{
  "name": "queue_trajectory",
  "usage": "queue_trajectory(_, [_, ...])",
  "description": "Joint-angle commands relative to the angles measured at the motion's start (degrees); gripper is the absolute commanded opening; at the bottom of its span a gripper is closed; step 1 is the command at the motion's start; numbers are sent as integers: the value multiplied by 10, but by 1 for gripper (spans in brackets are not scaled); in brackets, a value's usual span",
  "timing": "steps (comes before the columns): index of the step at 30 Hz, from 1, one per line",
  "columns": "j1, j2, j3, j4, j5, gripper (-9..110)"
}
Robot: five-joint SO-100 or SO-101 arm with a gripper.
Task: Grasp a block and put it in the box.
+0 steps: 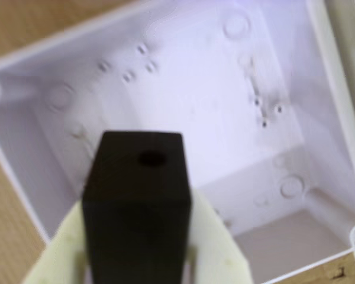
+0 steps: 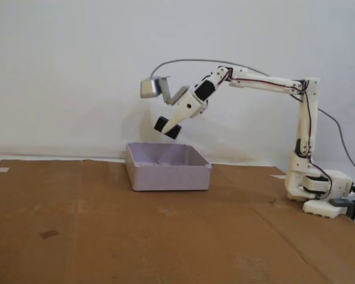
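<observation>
The matte black block (image 1: pixel 136 207) is held between the pale fingers (image 1: pixel 222 248) of my gripper (image 1: pixel 136 236), which is shut on it. In the wrist view it hangs directly over the inside of the pale lilac box (image 1: pixel 225 106). From the fixed view, the gripper (image 2: pixel 167 126) holds the block (image 2: pixel 166 127) in the air, a short way above the box (image 2: pixel 167 167), over its middle. The box sits on the brown cardboard surface and looks empty inside.
A silver-grey camera housing (image 2: pixel 149 88) rides on the wrist. The arm's base (image 2: pixel 317 190) stands at the right on the cardboard (image 2: pixel 106 236). A white wall lies behind.
</observation>
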Motion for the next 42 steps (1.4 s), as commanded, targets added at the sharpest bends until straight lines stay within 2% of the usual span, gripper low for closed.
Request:
queue_trajectory(1, [4, 97, 6, -9, -2, 0])
queue_trajectory(17, [13, 90, 98, -21, -1, 0])
queue_trajectory(27, [22, 90, 167, -161, 0, 0])
queue_trajectory(42, [59, 90, 187, -164, -5, 0])
